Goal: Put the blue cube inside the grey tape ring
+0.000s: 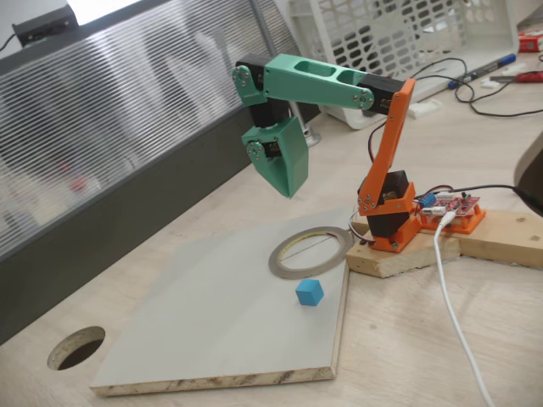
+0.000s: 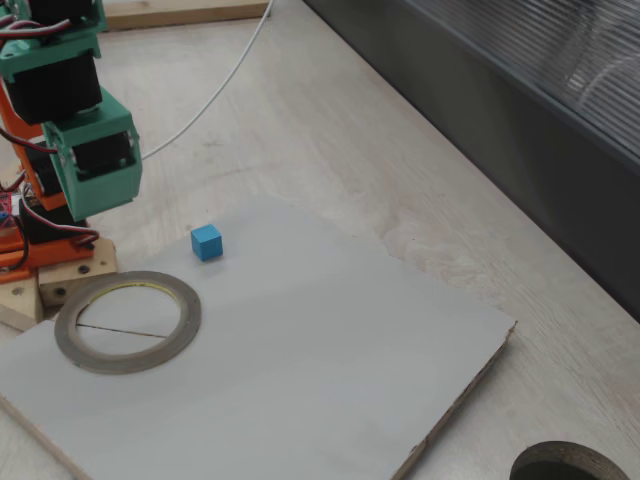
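The blue cube (image 1: 310, 292) (image 2: 207, 242) lies on the pale board, just outside the grey tape ring (image 1: 284, 264) (image 2: 190, 322), which lies flat on the same board by the arm's base. Nothing is inside the ring's opening. My green gripper (image 1: 290, 190) (image 2: 97, 170) hangs in the air with its tip pointing down, above the board's far edge beside the ring and well clear of the cube. Its jaws look closed together, with nothing between them.
The pale board (image 1: 212, 331) (image 2: 320, 350) lies on a wooden table. A dark round hole (image 1: 76, 348) (image 2: 570, 465) is cut in the tabletop beyond the board's corner. A wooden base block (image 1: 399, 259) and a white cable (image 1: 450, 288) sit near the ring. A dark panel (image 2: 520, 130) borders the table.
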`<state>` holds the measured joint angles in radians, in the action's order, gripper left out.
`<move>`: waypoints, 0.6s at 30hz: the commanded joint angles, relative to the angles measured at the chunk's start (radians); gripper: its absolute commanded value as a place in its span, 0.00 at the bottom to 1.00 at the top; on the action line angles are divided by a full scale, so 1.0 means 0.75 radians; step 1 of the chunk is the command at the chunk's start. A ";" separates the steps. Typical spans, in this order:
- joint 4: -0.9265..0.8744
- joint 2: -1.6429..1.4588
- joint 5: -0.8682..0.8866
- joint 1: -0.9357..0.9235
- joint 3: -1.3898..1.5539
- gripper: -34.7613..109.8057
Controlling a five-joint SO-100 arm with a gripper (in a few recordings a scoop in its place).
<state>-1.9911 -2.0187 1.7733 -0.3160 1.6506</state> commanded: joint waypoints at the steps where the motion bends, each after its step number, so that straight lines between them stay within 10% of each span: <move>1: -0.012 -0.029 0.018 -0.012 -0.008 0.24; 18: -0.014 0.080 0.022 0.869 -0.008 0.24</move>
<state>-1.9911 -1.9574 1.7733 0.2654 1.6506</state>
